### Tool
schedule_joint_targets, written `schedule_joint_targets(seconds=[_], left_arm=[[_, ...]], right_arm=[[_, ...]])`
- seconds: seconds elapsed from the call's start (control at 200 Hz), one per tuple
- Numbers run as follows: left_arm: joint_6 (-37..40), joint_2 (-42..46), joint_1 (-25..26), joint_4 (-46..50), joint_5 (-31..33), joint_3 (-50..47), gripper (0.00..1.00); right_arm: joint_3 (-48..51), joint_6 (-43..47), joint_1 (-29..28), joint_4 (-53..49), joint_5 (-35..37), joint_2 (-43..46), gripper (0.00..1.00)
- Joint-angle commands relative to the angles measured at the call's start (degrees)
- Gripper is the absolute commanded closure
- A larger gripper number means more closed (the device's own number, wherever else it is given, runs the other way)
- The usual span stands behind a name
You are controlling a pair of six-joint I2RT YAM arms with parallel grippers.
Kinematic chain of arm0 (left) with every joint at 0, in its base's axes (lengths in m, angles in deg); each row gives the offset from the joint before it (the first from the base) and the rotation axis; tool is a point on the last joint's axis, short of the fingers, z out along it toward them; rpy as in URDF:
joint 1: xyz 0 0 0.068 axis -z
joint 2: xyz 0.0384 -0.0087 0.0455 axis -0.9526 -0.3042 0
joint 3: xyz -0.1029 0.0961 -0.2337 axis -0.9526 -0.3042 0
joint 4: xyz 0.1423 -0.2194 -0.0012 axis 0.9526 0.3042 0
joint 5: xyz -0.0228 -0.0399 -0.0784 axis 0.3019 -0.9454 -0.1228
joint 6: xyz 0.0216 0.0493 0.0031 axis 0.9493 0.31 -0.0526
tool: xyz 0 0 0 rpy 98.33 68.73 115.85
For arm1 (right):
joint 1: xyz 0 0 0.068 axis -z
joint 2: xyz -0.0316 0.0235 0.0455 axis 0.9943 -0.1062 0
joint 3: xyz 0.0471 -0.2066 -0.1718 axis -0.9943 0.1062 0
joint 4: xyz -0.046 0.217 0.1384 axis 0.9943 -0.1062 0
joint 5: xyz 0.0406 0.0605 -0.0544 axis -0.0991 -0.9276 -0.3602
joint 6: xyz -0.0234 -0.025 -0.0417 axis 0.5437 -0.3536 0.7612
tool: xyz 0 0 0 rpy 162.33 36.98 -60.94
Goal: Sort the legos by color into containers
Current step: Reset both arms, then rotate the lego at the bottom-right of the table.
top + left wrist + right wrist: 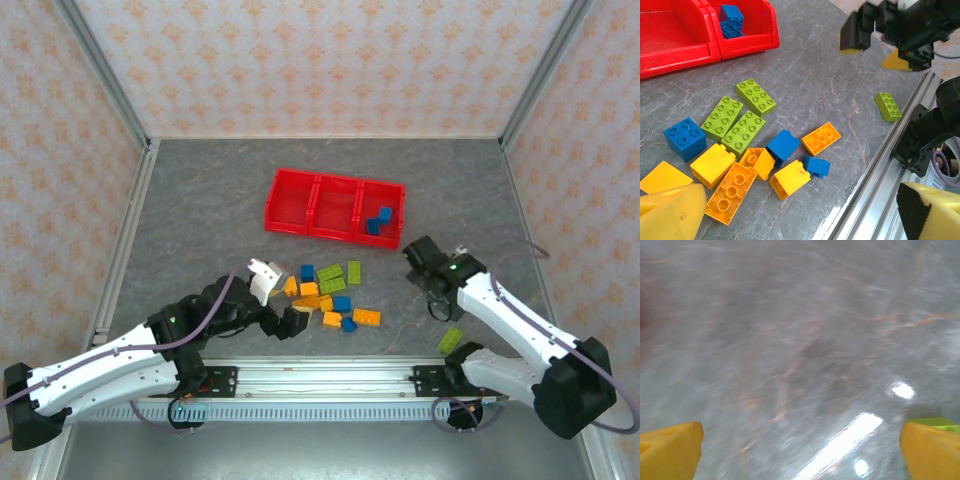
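Bright, even overhead light. In the sharp left wrist view the legos (742,131) cast only soft, short shadows, while the near left fingers (670,210) are out of focus. In the right wrist view the table (790,340) is smeared by motion blur, with white glare spots at lower right.

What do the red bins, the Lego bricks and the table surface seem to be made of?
Red bins: probably moulded plastic, glossy; the smooth walls catch soft highlights.
Lego bricks: hard plastic, slightly shiny; crisp studs and even colour.
Table surface: grey with marble-like veins, semi-gloss with light reflections; stone or printed laminate, I cannot tell which.
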Motion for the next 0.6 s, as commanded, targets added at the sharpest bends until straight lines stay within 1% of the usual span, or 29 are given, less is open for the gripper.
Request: schedule_joint_targets(seconds=[0.0,0.13,0.195,0.28,0.39,0.43,0.596], left_arm=[[0.75,0.50,0.26,0.17,0.11,0.30,0.01],[0.84,0.55,0.29,0.07,-0.59,0.21,0.01],[0.93,0.58,0.22,-0.18,-0.93,0.12,0.01],[1.01,0.63,0.30,-0.43,-1.36,0.04,0.01],[1.10,0.58,0.30,-0.59,-1.74,-0.05,0.01],[1.10,0.58,0.30,-0.61,-1.82,-0.14,0.01],[1.18,0.36,0.27,-0.79,-2.05,-0.32,0.01]], right_arm=[[1.62,6.71,8.24,-1.24,-6.20,-1.82,0.00],[-0.48,11.96,17.39,-2.53,-10.12,-9.87,0.00],[-0.06,12.99,21.47,-1.80,-12.70,-13.16,0.00],[0.18,12.66,24.45,-0.61,-14.64,-16.66,0.00],[3.67,9.18,24.83,4.00,-19.03,-20.32,0.00],[4.72,7.21,24.34,5.36,-19.59,-20.70,0.00],[8.25,0.42,21.67,8.63,-18.53,-16.64,0.00]])
